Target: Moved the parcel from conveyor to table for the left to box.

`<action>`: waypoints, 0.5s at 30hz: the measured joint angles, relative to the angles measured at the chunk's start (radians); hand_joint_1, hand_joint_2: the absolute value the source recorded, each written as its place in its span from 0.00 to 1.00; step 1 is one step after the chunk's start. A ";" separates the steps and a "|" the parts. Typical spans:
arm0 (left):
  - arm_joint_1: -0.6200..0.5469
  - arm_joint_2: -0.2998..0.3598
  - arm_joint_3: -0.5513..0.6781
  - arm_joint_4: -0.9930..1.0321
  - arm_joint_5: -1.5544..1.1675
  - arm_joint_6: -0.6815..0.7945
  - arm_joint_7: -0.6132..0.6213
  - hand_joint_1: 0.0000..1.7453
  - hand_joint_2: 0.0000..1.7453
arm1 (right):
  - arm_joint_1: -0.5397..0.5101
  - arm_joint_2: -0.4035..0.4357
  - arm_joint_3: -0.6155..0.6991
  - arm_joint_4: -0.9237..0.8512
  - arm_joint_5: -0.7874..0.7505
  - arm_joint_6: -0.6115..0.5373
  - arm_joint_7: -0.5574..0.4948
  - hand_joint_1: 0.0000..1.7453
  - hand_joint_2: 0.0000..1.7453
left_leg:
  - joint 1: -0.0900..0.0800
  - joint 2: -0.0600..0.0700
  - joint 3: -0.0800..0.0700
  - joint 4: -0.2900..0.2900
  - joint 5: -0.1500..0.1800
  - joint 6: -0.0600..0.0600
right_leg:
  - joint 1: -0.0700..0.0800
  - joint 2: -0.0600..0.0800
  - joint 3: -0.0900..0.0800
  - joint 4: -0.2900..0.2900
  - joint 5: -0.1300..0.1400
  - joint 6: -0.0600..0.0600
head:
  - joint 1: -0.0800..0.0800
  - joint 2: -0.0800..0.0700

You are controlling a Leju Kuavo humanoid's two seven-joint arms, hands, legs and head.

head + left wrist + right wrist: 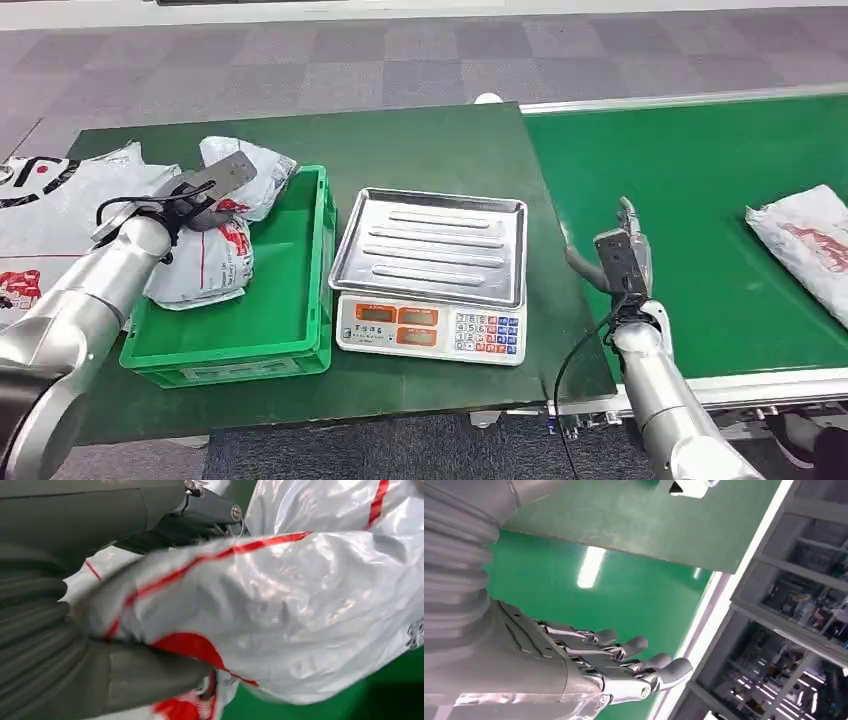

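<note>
**A:** Nearest thing seen from the head view is the left arm point(70, 310), stretched up to the left hand point(185, 205), which is clamped on a parcel point(215, 255). In the left wrist view the parcel point(280, 615) is seen right up close, crinkly white plastic with red print, pinned between the thumb and the darker fingers point(200, 517).

**B:** And where's the parcel placed exactly?

**A:** It's held over the left end of the green box point(270, 300), the lower part down inside the box. Whether it's touching the bottom can't be told. A second white bag point(262, 170) is seen just behind it at the box's far rim, and more bags point(55, 200) are piled on the table point(430, 140) left of the box.

**B:** Right hand?

**A:** The right hand point(625, 250) is raised over the near edge of the conveyor point(680, 180), nothing gripped. In the right wrist view its fingers point(634, 647) are stretched out, side by side, slightly spread.

**B:** Anything else laid out?

**A:** A scale point(430, 335) with a steel tray point(430, 245) on top is set just right of the box. Another parcel point(810, 245) is lying on the conveyor at the far right.
</note>
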 measured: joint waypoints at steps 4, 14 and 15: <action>0.010 -0.003 0.000 0.000 0.016 -0.061 -0.077 0.00 1.00 | 0.028 0.001 -0.010 -0.039 0.026 0.006 0.013 0.00 1.00 | 0.000 -0.001 0.000 0.000 0.000 0.000 | 0.000 0.000 0.000 0.000 0.000 0.000 | 0.000 0.000; 0.037 -0.058 0.010 -0.042 0.059 -0.102 -0.238 0.00 0.00 | 0.055 0.006 -0.034 -0.097 0.080 0.020 0.031 0.00 1.00 | -0.001 -0.001 0.000 0.000 0.000 0.000 | -0.001 0.000 0.000 0.000 0.000 0.000 | 0.000 0.000; 0.040 -0.067 0.010 -0.052 0.030 -0.067 -0.228 0.00 1.00 | 0.055 0.007 -0.036 -0.097 0.089 0.025 0.031 0.00 1.00 | -0.001 -0.001 0.000 0.000 0.000 0.000 | -0.001 0.000 0.000 0.000 0.000 0.000 | 0.000 0.000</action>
